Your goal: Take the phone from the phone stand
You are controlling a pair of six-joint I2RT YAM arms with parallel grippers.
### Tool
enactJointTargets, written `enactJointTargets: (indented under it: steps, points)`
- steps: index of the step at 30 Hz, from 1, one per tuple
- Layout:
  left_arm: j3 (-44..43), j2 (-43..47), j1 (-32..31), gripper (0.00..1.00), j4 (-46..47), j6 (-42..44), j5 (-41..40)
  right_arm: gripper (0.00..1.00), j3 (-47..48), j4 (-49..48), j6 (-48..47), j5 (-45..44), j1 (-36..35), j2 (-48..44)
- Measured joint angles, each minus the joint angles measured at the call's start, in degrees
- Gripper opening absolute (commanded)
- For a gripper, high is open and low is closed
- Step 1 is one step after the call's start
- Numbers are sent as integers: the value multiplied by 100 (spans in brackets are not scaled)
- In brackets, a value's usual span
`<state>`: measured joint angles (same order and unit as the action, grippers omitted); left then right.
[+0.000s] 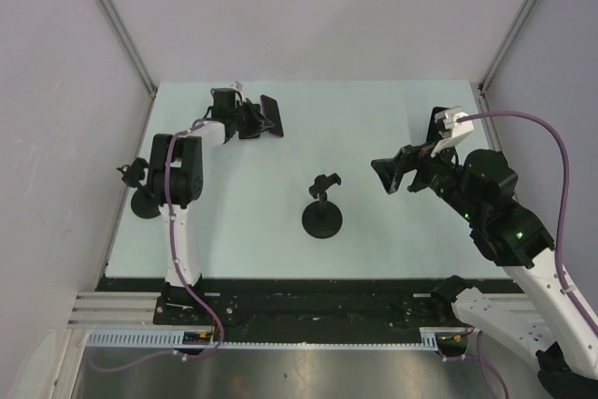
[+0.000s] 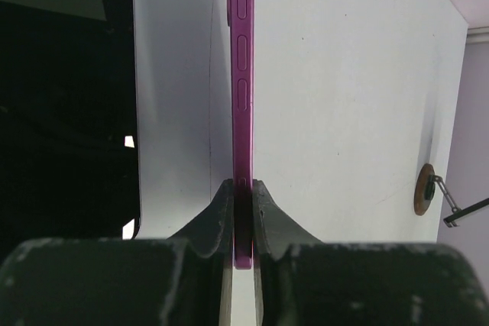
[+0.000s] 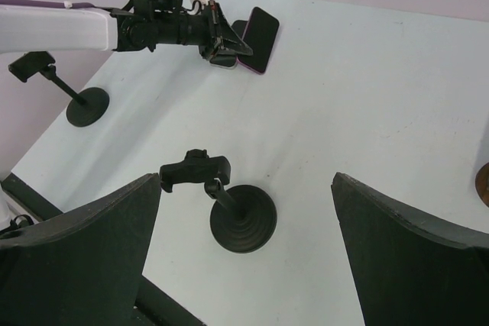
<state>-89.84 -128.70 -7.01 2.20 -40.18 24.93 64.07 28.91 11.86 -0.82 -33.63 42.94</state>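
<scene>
Two fingers of the left end effector (image 2: 242, 223) pinch the slim purple phone (image 2: 241, 97), likely stiff and slick, across its faces, just left of centre toward the back of the table (image 1: 392, 119), while the right end effector (image 1: 385, 177) hangs spread.

White tubular left arm (image 1: 179, 240) with black joint housings is carrying a thin purple cable (image 1: 169, 198). Black-and-white right arm (image 1: 491, 184) is showing a glowing green light (image 1: 517, 230), a thick purple looping cable (image 1: 566, 184) and a white wrist camera block (image 1: 455, 121). Matte black left fingers (image 2: 221, 215) are looking scuffed; the black wedge right fingers (image 3: 84, 257) are looking dusty.
</scene>
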Motion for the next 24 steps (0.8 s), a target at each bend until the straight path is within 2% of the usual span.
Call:
enactJointTargets:
  steps: [6,13,24]
  points:
    - [-116,-109,85,23,-26,-44,144,100,0,0,0,0,0,61]
    - [-227,-162,195,46,-76,-48,236,100,0,0,2,0,11,68]
    - [-232,-142,227,70,-271,76,55,100,0,-2,13,42,11,68]
